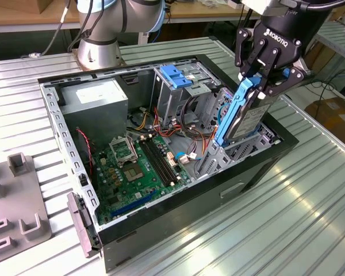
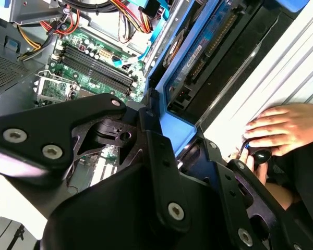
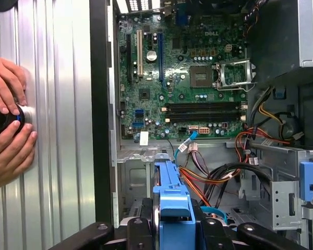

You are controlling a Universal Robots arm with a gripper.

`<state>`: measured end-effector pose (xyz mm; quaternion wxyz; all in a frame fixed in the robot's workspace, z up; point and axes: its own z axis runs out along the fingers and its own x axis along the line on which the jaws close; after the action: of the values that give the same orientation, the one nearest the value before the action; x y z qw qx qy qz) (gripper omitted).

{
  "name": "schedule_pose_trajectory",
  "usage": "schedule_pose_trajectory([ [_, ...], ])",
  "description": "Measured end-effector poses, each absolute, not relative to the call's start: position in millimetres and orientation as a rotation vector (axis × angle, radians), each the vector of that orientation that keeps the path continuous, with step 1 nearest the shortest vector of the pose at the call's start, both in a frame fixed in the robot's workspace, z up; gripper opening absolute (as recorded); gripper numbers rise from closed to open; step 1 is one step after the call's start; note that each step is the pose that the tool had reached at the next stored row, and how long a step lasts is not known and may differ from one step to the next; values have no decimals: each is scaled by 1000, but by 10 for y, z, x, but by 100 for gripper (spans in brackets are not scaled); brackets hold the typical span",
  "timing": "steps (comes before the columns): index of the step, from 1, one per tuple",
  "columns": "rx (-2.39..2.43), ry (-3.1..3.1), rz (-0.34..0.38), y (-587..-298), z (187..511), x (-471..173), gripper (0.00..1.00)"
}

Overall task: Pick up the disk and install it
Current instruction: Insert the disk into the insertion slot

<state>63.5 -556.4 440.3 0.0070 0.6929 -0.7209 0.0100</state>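
Fingers (image 1: 246,57) were clamped on the top end of the disk (image 1: 252,118), which hung on edge with its lower end just inside the computer case (image 1: 178,198) at the exterior view's right. Install step, not seated, and seating looked to need it squared up first.

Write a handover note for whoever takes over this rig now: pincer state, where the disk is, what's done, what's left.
Pincer: shut on the disk by its blue rail.
Disk: held on edge, tilted, lower end inside the computer case at the exterior view's right.
Done: disk picked up.
Left: disk not yet installed.
A person's hand rests on the table beside it.
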Motion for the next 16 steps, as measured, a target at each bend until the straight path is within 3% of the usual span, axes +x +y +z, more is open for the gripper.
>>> schedule_pose_trajectory([
  [16, 2167, -2255, 31, -5564, 4336, 635, 37],
])
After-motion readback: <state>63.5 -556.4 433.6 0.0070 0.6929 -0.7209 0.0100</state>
